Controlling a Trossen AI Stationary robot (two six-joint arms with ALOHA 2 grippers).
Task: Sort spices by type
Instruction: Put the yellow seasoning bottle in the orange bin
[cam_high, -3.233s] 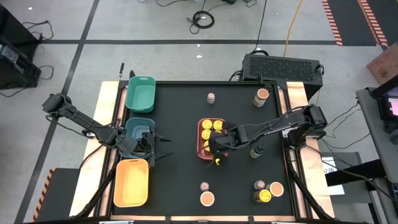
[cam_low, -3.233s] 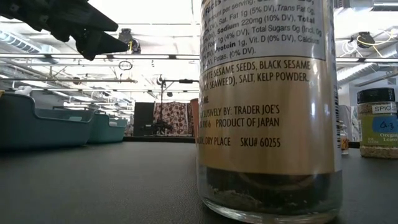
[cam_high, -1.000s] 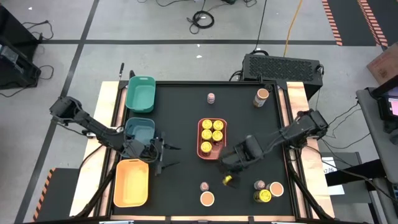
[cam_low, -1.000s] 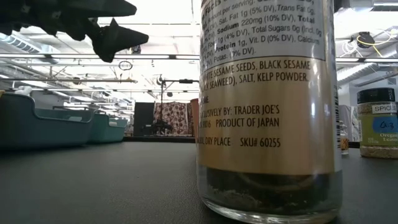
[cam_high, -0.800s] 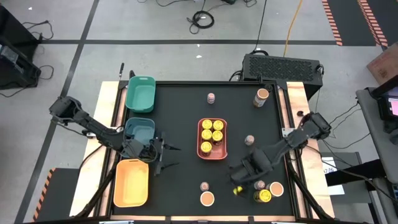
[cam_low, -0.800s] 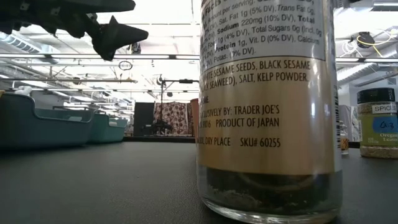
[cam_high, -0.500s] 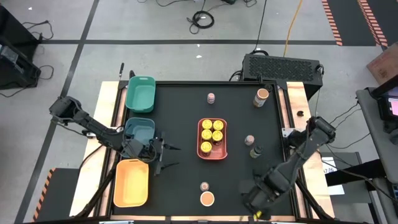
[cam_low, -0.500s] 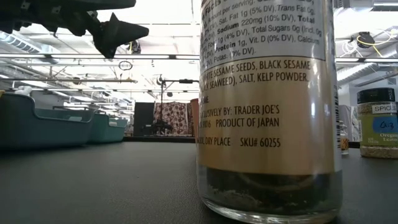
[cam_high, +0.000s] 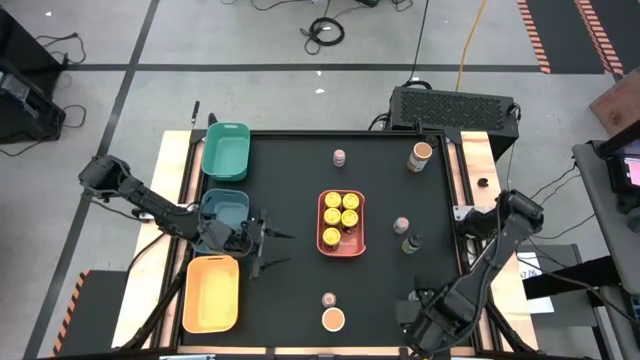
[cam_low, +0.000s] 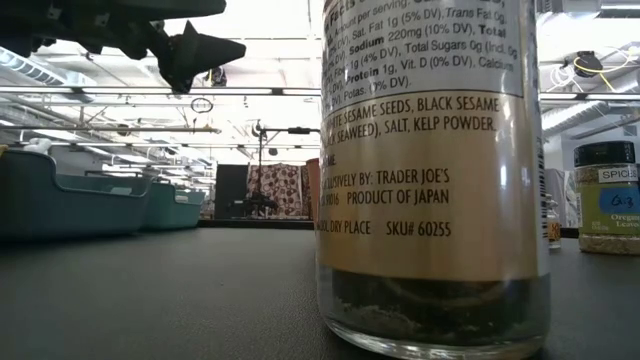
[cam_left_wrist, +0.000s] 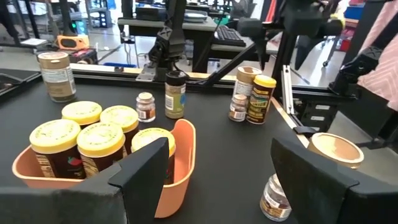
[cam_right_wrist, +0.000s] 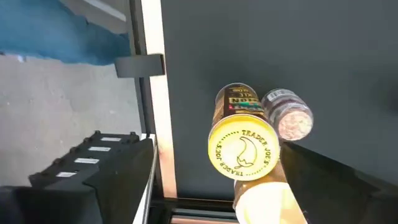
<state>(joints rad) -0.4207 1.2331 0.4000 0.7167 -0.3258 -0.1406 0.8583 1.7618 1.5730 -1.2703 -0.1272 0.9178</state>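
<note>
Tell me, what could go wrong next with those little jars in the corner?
The open right gripper hangs over a yellow-lidded jar packed against a tiny jar and a tan-lidded jar, near the table's edge. Closing there might topple a neighbour or push one off. The coral tray looks nearly full, so another jar may not seat.

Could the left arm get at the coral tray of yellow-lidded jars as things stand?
Probably yes. The left end effector hangs open beside the teal tray, with bare tabletop between it and the coral tray.
</note>
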